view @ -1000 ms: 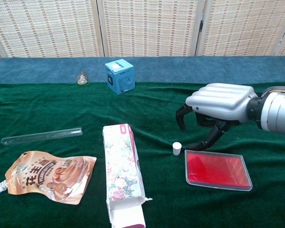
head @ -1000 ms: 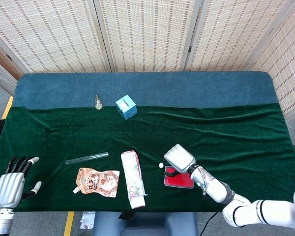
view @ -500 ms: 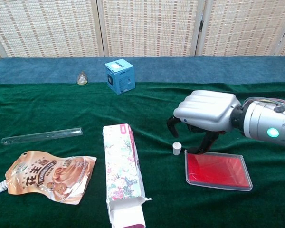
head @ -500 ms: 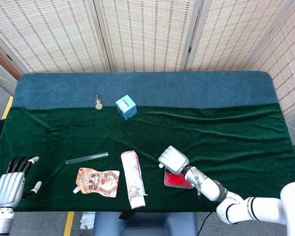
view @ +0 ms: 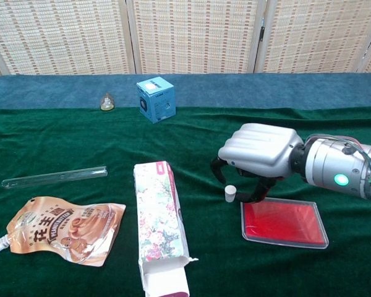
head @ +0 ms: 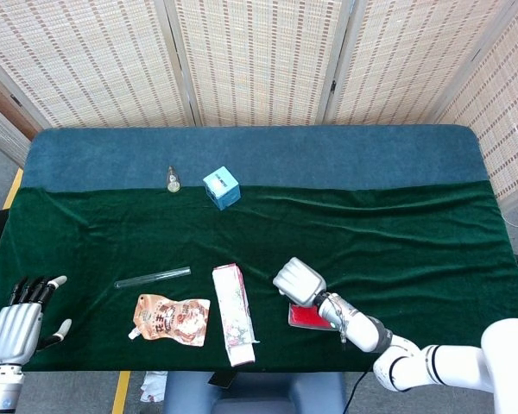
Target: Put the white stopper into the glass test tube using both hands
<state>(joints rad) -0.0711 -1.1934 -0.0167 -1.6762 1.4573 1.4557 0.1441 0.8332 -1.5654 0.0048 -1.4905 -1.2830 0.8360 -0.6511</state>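
The white stopper [view: 230,193] stands upright on the green cloth, just left of the red tray. My right hand [view: 256,151] hovers palm-down right over it, fingers curled downward on either side, with gaps to the stopper. In the head view that right hand [head: 298,282] partly hides the stopper. The glass test tube [view: 54,177] lies flat at the left, well away from both hands; the head view also shows the test tube [head: 152,277]. My left hand [head: 17,323] is at the front left corner, fingers spread, holding nothing.
A red tray [view: 283,223] lies under the right wrist. A floral carton [view: 159,229] lies between stopper and tube, with a snack pouch [view: 65,229] to its left. A blue cube box [view: 156,99] and a small bottle [view: 106,101] stand at the back.
My right hand has moved left and lower, from beside the stopper to over it. The stopper, the tube and my left hand have stayed put.
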